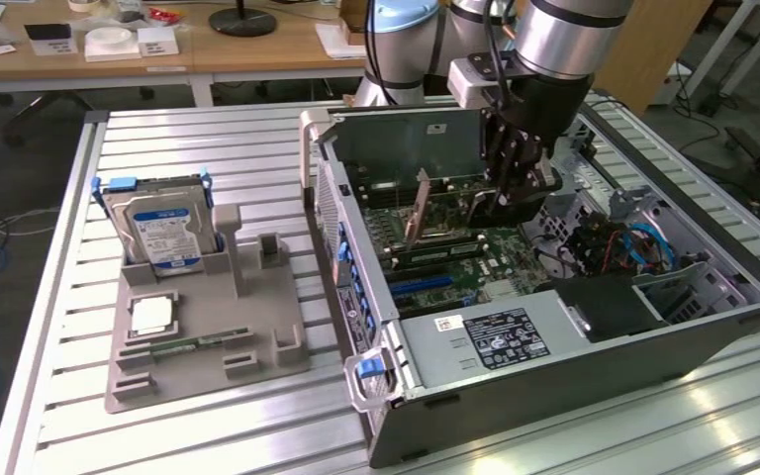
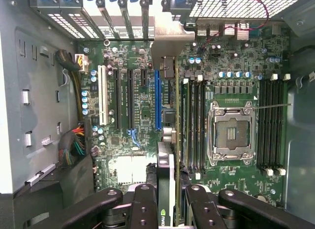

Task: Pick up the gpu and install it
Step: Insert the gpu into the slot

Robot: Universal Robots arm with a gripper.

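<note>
The gpu (image 2: 166, 162) is a thin card seen edge-on, with a black cooler and a silver end bracket (image 2: 170, 42) toward the case's rear slots. My gripper (image 2: 167, 197) is shut on it, a black finger on each side. The card hangs over the motherboard (image 2: 123, 115), running along the long blue slot (image 2: 158, 98); I cannot tell whether it touches the slot. In the exterior view the gripper (image 1: 513, 188) reaches down into the open computer case (image 1: 552, 396) with the gpu (image 1: 453, 213) upright below it.
The case walls, the power supply (image 1: 513, 336) and cables (image 1: 631, 247) close in around the card. A CPU socket (image 2: 231, 130) and memory slots (image 2: 194, 125) lie beside it. On the exterior view's left, a grey holder (image 1: 209, 336) carries a hard drive (image 1: 162, 233).
</note>
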